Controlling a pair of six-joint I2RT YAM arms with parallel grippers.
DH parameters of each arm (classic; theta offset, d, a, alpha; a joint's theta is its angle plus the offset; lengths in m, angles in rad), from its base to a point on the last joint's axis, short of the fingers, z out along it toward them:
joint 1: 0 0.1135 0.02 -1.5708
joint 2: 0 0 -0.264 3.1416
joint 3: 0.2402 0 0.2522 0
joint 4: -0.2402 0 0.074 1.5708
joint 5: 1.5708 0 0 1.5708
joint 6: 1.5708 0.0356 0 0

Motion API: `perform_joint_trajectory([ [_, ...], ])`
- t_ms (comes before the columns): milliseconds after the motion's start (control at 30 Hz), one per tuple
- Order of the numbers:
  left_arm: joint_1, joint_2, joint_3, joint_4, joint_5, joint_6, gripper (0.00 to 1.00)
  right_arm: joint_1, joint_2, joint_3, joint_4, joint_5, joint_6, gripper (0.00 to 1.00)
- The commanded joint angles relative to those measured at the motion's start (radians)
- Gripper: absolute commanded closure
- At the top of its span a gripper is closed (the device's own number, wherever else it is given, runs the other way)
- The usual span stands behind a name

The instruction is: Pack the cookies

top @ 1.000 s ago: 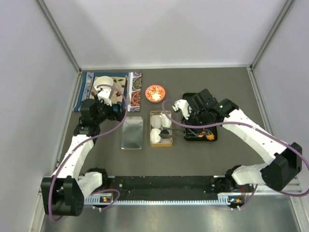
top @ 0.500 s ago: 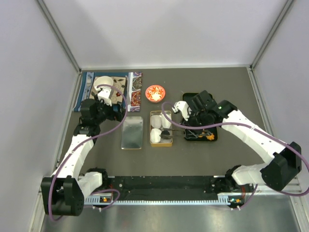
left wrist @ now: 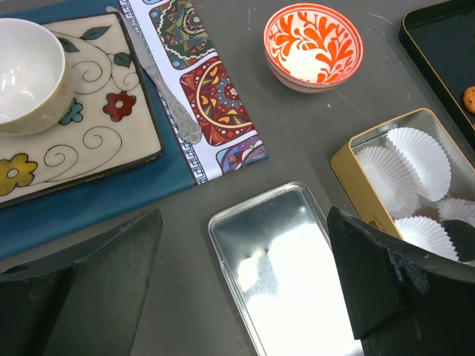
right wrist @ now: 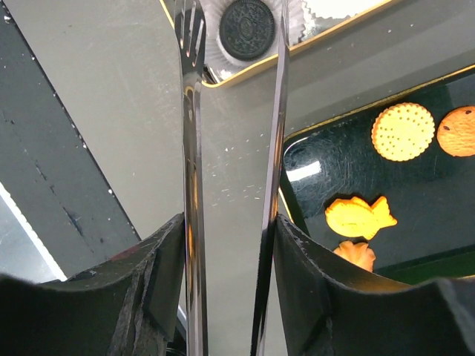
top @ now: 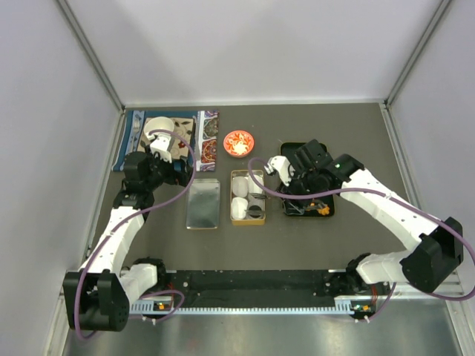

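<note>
R claw [right wrist: 230, 231] on tongs [right wrist: 194, 148], 4 orange cookies [right wrist: 401, 132], 1 blk cookie [right wrist: 247, 30]

Dark grey surface [top: 297, 245] around me, boxed by plain white walls [top: 252, 44] left, right and far; metal rail [top: 260, 306] along near edge.

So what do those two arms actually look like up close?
Both the left arm and right arm have white tube-like links with chunky black joints. A purple cable loops along each. Each ends in two matte black, wedge-shaped fingers, slightly scuffed.
</note>
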Motion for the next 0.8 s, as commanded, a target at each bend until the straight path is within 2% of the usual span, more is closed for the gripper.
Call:
perform_joint_trajectory([
  [0,-0.003,-0.002,0.012,0.031,0.006,0.010,0.01,0.017,-0.019,0.011,0.034,-0.007,-0.007,0.51],
  [167,-0.003,-0.002,0.012,0.032,0.008,0.010,0.01,0.017,-0.024,0.017,0.034,-0.007,-0.007,0.51],
  [333,-0.003,-0.004,0.012,0.032,0.008,0.010,0.01,0.017,-0.045,0.049,0.034,0.021,0.005,0.58],
  [533,-0.003,-0.008,0.016,0.028,0.008,0.010,0.01,0.011,-0.065,0.089,0.032,0.082,0.016,0.61],
  [767,-0.003,-0.008,0.015,0.026,0.008,0.008,0.01,-0.066,-0.101,0.108,0.043,0.052,0.035,0.65],
])
